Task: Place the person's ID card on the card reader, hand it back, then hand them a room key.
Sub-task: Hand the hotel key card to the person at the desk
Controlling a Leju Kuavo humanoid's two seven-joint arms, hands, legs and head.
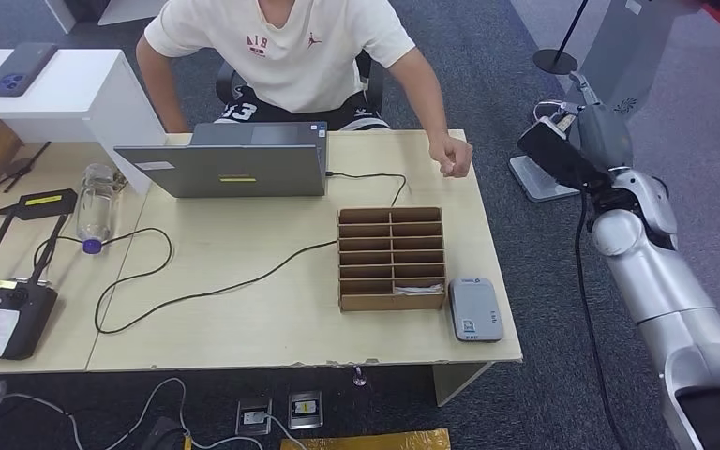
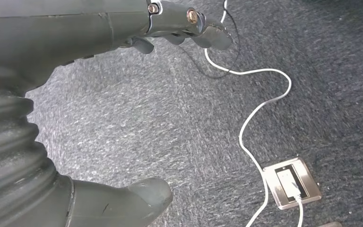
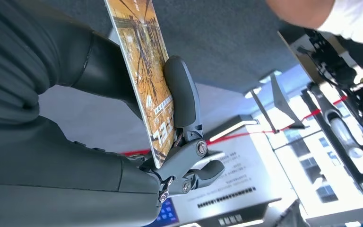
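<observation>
Currently right hand (image 3: 170, 142) pinches a card (image 3: 144, 71) by one edge, raised at frame right beyond the bench (image 1: 272, 309); thin grip could slip. Left hand (image 2: 123, 28) spread.

A person (image 1: 281, 52) in a white shirt sits behind the table (image 1: 272, 309), one fist (image 1: 452, 155) resting at its far right edge. A grey laptop (image 1: 225, 169) stands in front of the person. Near the right end stands a cardboard rack (image 1: 392, 258) of slots (one near slot holds something pale), with the card reader (image 1: 474, 308) just beside it. A bottle (image 1: 96, 204) lies to the left, near a black cable (image 1: 187, 281). The right arm (image 1: 652, 281) is raised beyond the table's right edge.
</observation>
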